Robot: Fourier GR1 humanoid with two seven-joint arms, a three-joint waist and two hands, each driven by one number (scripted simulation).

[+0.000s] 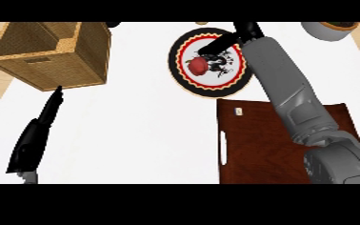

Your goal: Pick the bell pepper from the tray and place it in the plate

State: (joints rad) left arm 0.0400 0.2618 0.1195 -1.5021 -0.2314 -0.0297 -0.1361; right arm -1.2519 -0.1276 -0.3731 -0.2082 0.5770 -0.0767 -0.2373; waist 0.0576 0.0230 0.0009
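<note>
Over the plate point(184, 78), right robot hand point(224, 41) reaches down to the pepper point(197, 66), which sits on the plate's face, left of centre; whether its fingers are apart or clamped on the pepper, cannot tell. Tray point(260, 143) lies near, below. Best now: let go cleanly, lift straight up, don't nudge the pepper off. Left robot hand point(38, 131) rests closed at left edge of bench point(141, 133).
</note>
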